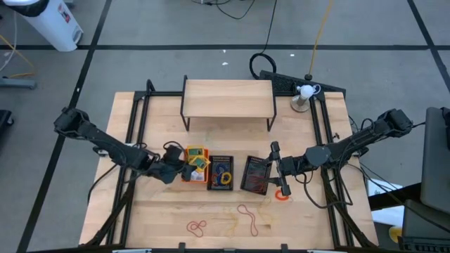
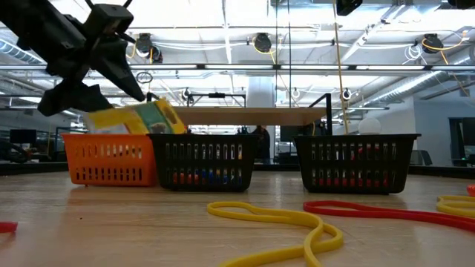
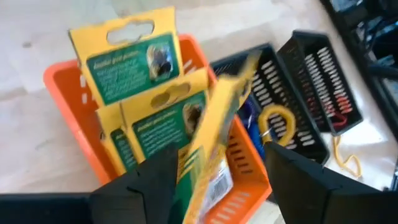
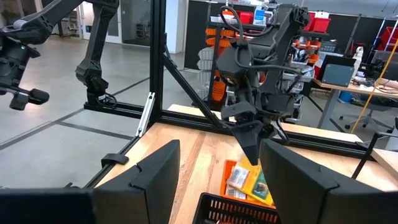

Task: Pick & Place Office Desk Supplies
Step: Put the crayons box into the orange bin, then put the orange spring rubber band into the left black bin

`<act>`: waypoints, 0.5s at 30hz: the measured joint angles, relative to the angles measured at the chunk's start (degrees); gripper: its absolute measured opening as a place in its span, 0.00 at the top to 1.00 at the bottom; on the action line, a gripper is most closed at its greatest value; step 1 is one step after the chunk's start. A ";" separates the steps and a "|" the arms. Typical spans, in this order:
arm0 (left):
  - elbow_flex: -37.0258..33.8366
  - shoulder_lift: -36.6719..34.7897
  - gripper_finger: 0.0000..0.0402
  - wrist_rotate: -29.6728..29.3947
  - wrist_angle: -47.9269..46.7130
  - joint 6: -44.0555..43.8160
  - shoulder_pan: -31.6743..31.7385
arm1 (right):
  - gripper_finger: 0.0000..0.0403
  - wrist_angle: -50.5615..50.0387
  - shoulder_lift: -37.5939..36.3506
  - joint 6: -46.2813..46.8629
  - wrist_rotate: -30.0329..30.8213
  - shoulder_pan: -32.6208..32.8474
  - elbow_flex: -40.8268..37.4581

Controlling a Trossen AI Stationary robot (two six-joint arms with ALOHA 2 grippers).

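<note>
The yellow-and-green pack [image 3: 211,134] tilts over the orange bin [image 3: 74,124], at nine o'clock of the two black bins. The left gripper [image 3: 214,180] stands open around it; best lift straight up so it drops flat among the other packs [image 3: 134,62].

Middle black bin [image 1: 221,173]: colored bands. Right black bin [image 1: 256,174]: red bands. The right gripper [image 1: 275,167], open and empty, waits at its three o'clock.

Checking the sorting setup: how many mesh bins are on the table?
3: orange bin on the left, black bin touching it in the middle, another black bin apart on the right.
</note>
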 joint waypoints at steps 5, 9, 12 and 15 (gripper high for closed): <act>0.00 0.00 0.41 3.99 -1.90 -1.24 0.34 | 0.48 -0.01 0.00 -0.13 0.00 0.00 0.00; -0.02 0.00 0.41 5.53 -2.70 -0.05 0.33 | 0.48 -0.02 0.00 -1.08 0.00 0.00 0.00; 0.00 0.00 0.41 3.12 -2.89 3.42 0.53 | 0.48 -0.02 0.00 -1.33 0.00 -0.01 0.00; 0.00 0.00 0.41 2.23 -3.31 7.59 1.79 | 0.48 -0.02 0.00 -1.65 0.00 -0.01 0.00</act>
